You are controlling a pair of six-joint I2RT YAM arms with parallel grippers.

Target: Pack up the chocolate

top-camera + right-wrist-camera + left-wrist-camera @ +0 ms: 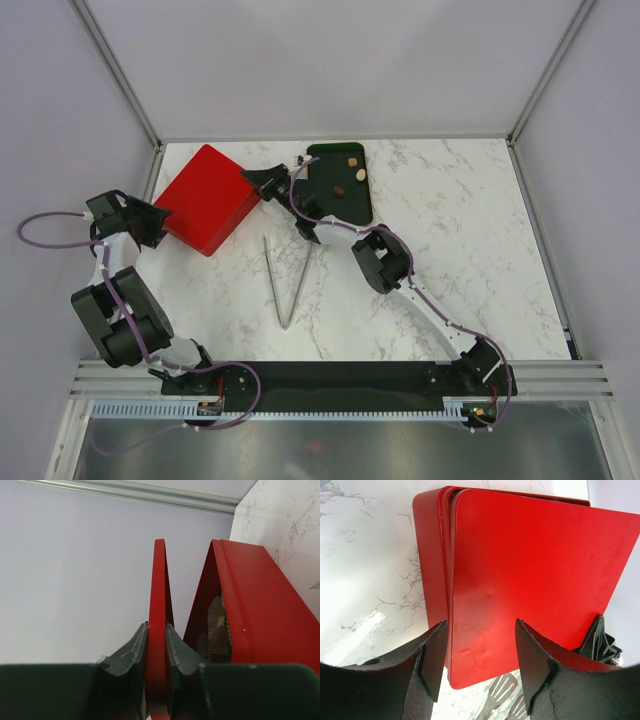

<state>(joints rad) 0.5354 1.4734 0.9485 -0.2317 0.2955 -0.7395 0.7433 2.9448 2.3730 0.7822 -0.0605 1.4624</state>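
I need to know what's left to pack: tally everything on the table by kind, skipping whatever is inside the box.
Chocolates: 3
Dark tray: 1
Red box: 1
Red lid: 1
Metal tongs: 1
Total: 7

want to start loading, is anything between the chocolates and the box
Yes, the lid. The right gripper pinches its edge and holds it ajar, leaving only a narrow wedge-shaped gap over the box. The chocolates lie on the tray beside the box, so the lid blocks the way in.
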